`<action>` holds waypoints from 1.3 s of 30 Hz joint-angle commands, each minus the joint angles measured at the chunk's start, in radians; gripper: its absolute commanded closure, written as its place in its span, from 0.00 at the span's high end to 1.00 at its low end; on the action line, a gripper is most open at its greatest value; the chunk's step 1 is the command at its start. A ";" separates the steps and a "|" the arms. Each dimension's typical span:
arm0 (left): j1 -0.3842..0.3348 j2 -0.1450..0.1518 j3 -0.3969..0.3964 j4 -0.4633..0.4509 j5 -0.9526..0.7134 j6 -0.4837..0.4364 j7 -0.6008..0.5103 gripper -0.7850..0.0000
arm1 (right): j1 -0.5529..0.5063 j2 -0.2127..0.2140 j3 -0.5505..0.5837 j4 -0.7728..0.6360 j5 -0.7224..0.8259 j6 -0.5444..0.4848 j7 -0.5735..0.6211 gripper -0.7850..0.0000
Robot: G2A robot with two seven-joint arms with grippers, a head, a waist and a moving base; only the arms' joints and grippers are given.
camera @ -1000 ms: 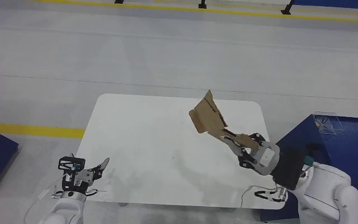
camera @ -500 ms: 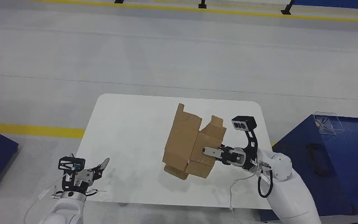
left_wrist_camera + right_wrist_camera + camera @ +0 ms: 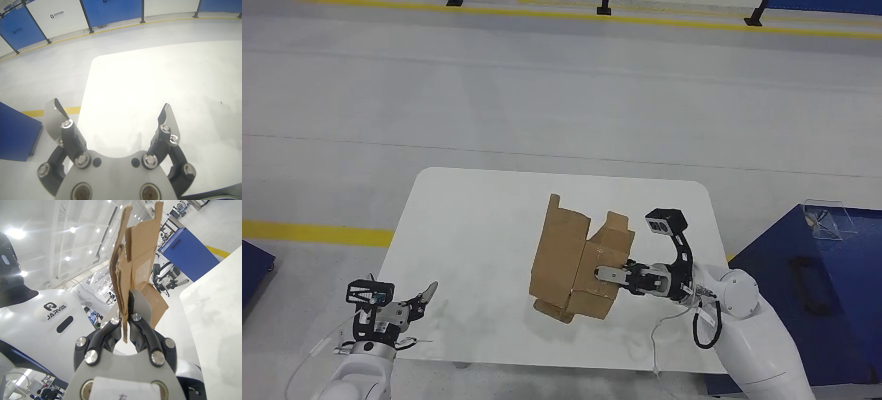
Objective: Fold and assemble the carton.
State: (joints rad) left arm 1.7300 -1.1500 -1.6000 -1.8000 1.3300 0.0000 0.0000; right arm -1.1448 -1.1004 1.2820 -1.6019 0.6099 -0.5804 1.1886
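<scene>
Over the right half of the desk (image 3: 467, 230) the carton (image 3: 572, 268) hangs as a flattened brown sleeve, its broad face turned up toward the top view. It seems lifted clear of the surface, though I cannot tell whether its low corner touches. The right jaws are clamped on a doubled edge of it, pinching both layers at once. The left jaws stand wide apart with nothing between them, off the desk's near left corner and well away from the carton.

I judge the carton light and thin. It should be stiff across each panel yet ready to hinge at its creases, and the loose flaps will likely swing. Its edges look frayed and there is a patch of old tape (image 3: 141, 271), so a hard pinch could crush it. A second hold looks best on a firm panel edge opposite the clamp, near a crease and not on a flap.

The desk is white, smooth and round-cornered, and probably slick under cardboard. Around it lies a pale floor (image 3: 542, 90) with yellow lines (image 3: 312, 233), blue partitions (image 3: 19, 32) and a blue cabinet (image 3: 832, 270)
</scene>
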 commanded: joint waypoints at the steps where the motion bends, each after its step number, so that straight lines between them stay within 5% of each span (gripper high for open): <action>1: 0.000 0.000 0.000 0.000 0.000 0.000 0.000 1.00 | -0.016 0.002 0.020 -0.066 0.127 0.069 0.001 0.00; 6: 0.000 0.000 0.000 0.000 0.000 0.000 0.000 1.00 | -0.045 0.006 0.094 -0.101 0.648 0.327 0.149 0.00; 11: 0.000 0.000 0.000 0.000 0.000 0.000 0.000 1.00 | -0.018 -0.007 0.056 0.009 1.129 0.798 0.228 0.00; 14: 0.000 0.000 0.000 0.000 0.000 0.000 0.000 1.00 | 0.016 -0.020 -0.012 0.097 1.285 1.025 0.187 0.00; 20: 0.000 0.000 0.000 0.000 0.000 0.000 0.000 1.00 | 0.044 -0.075 -0.232 0.224 1.791 1.311 -0.099 0.00; 25: 0.000 0.000 0.000 0.000 0.000 0.000 0.000 1.00 | 0.086 -0.124 -0.358 0.337 2.137 1.457 -0.273 0.00; 28: 0.000 0.000 0.000 0.000 0.000 0.000 0.000 1.00 | 0.124 -0.133 -0.336 0.341 2.059 1.415 -0.297 0.00; 34: 0.000 0.000 0.000 0.000 0.000 0.000 0.000 1.00 | 0.129 -0.107 -0.165 0.220 1.314 1.074 0.011 0.00; 39: 0.000 0.000 0.000 0.000 0.000 0.000 0.000 1.00 | 0.106 -0.081 -0.055 0.138 0.936 0.843 0.119 0.00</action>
State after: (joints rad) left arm 1.7300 -1.1500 -1.6000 -1.8000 1.3300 0.0000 0.0000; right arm -1.0325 -1.1868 1.2029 -1.4431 1.7531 0.3356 1.2945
